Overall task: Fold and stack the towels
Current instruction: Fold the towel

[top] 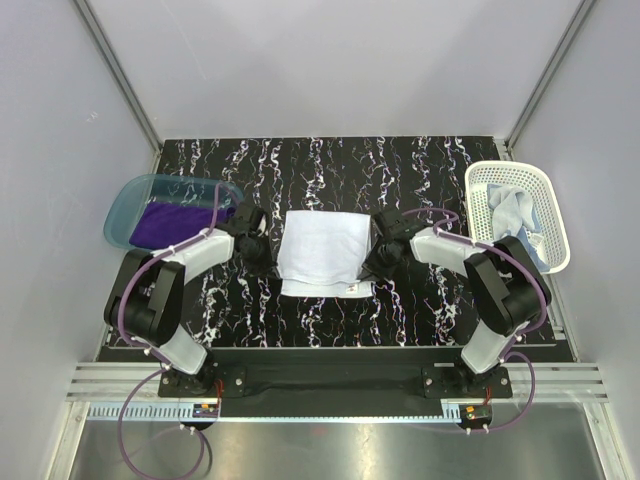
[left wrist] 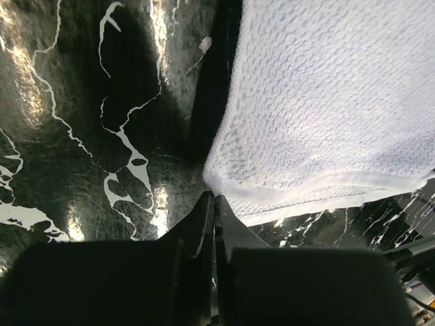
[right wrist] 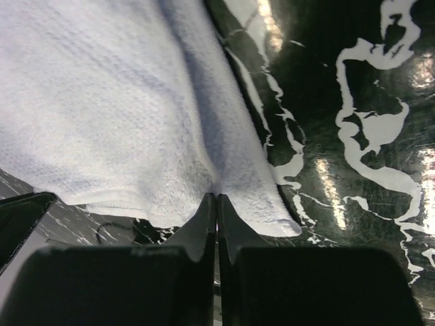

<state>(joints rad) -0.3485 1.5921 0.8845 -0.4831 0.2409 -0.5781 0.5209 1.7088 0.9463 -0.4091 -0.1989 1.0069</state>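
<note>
White towel (top: pixel 320 250) stretches between left gripper (left wrist: pixel 214 200) and right gripper (right wrist: pixel 217 198), both clamping its edges.

Black table (top: pixel 420 170) veined white, perhaps lilac; white towel (top: pixel 320 250), purple towel (top: pixel 165 225), light blue towel (top: pixel 512 210)

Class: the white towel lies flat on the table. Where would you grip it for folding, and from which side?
Probably pinch the white towel at a side edge near its hem, coming low from outside; lying flat, only its edges offer a bite.
</note>
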